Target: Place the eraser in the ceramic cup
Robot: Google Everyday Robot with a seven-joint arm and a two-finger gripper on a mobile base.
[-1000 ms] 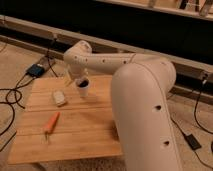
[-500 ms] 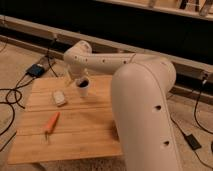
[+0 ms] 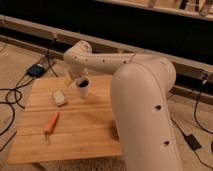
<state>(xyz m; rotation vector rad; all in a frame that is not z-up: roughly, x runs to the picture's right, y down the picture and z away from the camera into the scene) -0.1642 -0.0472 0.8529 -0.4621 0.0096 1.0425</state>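
The eraser (image 3: 59, 98), a small whitish-grey block, lies flat on the wooden table (image 3: 80, 135) at its back left. The ceramic cup (image 3: 83, 89), white with a dark inside, stands upright just right of the eraser, a small gap between them. My white arm reaches from the right foreground across the table's back edge. My gripper (image 3: 75, 80) hangs at the arm's far end, just above and behind the cup's left rim, right of and behind the eraser.
A slim orange-handled tool (image 3: 51, 123) lies on the table's left front part. Black cables (image 3: 12, 97) and a blue box (image 3: 36, 70) lie on the floor to the left. A dark wall with a rail runs behind the table.
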